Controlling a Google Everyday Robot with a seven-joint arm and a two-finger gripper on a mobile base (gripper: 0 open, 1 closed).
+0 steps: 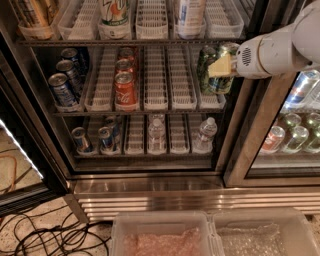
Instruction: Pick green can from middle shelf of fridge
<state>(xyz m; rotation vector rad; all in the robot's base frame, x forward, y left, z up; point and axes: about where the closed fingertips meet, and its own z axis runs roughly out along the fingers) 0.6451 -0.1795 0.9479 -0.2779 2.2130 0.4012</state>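
The fridge (150, 192) stands open in front of me. Its middle shelf (160, 107) carries white lane trays. Two dark green cans (206, 64) stand at the shelf's right end, one behind the other. My gripper (221, 65), at the end of a white arm (272, 50) coming in from the right, is right at these green cans at their upper half, and its yellowish tip covers part of them. Blue cans (62, 87) stand at the shelf's left end, with red cola cans (125, 85) past an empty lane beside them.
The top shelf holds bottles (115, 12). The lower shelf holds water bottles (205, 134) and small cans (81, 140). The right door frame (255, 130) stands close under my arm, with cans behind its glass. Cables (45, 235) lie on the floor. Two clear bins (165, 235) sit in front.
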